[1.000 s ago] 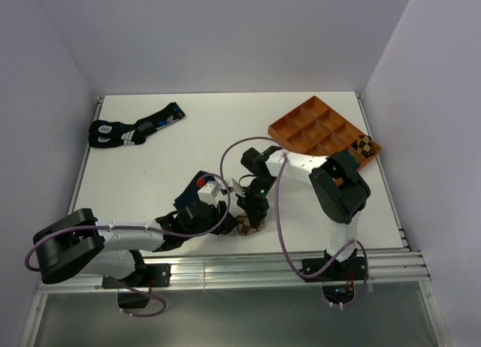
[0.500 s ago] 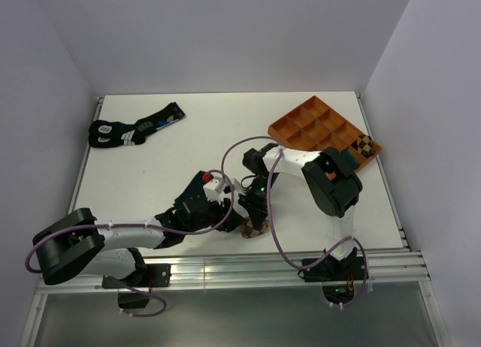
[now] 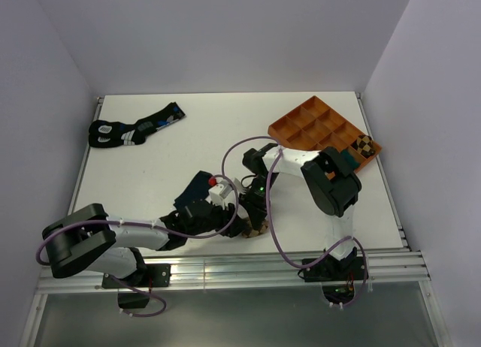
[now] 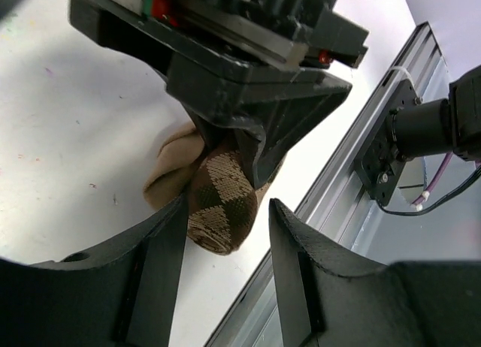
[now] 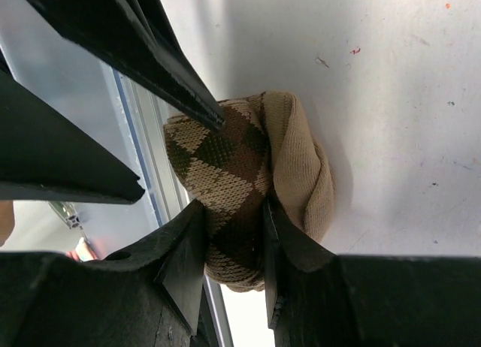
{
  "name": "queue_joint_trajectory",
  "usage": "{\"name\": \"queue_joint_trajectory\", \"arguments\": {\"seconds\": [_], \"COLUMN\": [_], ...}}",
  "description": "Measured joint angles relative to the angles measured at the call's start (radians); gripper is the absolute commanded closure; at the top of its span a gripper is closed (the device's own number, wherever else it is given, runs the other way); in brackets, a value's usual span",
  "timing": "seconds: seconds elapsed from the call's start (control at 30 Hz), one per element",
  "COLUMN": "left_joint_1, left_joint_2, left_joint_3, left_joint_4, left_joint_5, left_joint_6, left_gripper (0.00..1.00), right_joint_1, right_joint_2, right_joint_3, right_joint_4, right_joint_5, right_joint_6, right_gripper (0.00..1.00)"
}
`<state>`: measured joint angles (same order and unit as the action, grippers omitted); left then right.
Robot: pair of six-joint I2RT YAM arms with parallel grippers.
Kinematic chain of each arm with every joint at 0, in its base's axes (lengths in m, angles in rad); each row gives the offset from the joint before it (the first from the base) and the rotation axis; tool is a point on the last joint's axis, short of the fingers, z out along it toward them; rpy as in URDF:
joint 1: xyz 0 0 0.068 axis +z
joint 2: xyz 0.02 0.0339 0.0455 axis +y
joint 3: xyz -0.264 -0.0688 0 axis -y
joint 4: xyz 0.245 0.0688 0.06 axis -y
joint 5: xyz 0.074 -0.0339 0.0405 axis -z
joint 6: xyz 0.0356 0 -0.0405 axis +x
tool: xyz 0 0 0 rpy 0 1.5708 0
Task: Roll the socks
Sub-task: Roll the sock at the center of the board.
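The tan argyle sock is bunched into a roll on the table near the front edge. My right gripper comes down on it from above and is shut on it. In the right wrist view my gripper has both fingers pressed into the brown diamond part of the sock. My left gripper is open and reaches in from the left. In the left wrist view its fingers straddle the end of the sock, with a gap on the right side. A dark shape beside the left wrist may be the navy sock.
An orange compartment tray stands at the back right, with a rolled argyle sock in one corner cell. Black socks with blue and white markings lie at the back left. The metal rail of the table's front edge is just beyond the sock.
My left gripper has moved right, up to the sock roll, and now straddles its end. My right gripper stays shut on the roll and has barely moved.
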<state>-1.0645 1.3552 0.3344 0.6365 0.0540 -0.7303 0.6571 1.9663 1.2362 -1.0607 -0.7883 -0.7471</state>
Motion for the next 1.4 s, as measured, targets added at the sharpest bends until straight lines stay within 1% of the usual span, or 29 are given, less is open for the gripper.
{"name": "queue_joint_trajectory", "arguments": {"seconds": [0.37, 0.43, 0.5, 0.53, 0.6, 0.63, 0.73, 0.9, 1.13, 1.4], "left_joint_1": [-0.005, -0.005, -0.005, -0.006, -0.006, -0.006, -0.006, -0.006, -0.006, 0.014], "left_joint_2": [0.117, 0.129, 0.139, 0.145, 0.156, 0.162, 0.18, 0.208, 0.263, 0.31], "left_joint_3": [0.031, 0.033, 0.034, 0.037, 0.042, 0.044, 0.054, 0.069, 0.113, 0.15], "left_joint_4": [0.037, 0.052, 0.063, 0.068, 0.08, 0.085, 0.095, 0.111, 0.123, 0.134], "left_joint_5": [0.002, 0.003, 0.005, 0.006, 0.01, 0.01, 0.013, 0.021, 0.032, 0.058], "left_joint_6": [0.006, 0.006, 0.004, 0.003, -0.003, -0.006, -0.023, -0.042, -0.061, -0.088], "left_gripper": [0.48, 0.51, 0.57, 0.67, 0.76, 0.87, 1.0, 1.0, 1.0, 1.0], "right_joint_1": [-0.01, -0.011, -0.014, -0.014, -0.018, -0.02, -0.028, -0.043, -0.063, -0.114], "right_joint_2": [0.001, 0.001, 0.002, 0.002, 0.002, 0.002, 0.0, -0.014, -0.068, -0.167], "right_joint_3": [-0.002, -0.002, -0.002, -0.002, -0.003, -0.005, -0.013, -0.023, -0.055, -0.089], "right_joint_4": [0.002, 0.002, 0.003, 0.003, 0.003, 0.003, 0.005, 0.013, 0.037, 0.142], "right_joint_5": [-0.003, -0.003, -0.004, -0.003, 0.002, 0.004, 0.005, 0.022, 0.055, 0.097], "right_joint_6": [0.011, 0.013, 0.016, 0.018, 0.023, 0.027, 0.047, 0.076, 0.085, 0.077], "right_gripper": [0.74, 0.73, 0.71, 0.67, 0.63, 0.58, 0.53, 0.5, 0.38, 0.37]}}
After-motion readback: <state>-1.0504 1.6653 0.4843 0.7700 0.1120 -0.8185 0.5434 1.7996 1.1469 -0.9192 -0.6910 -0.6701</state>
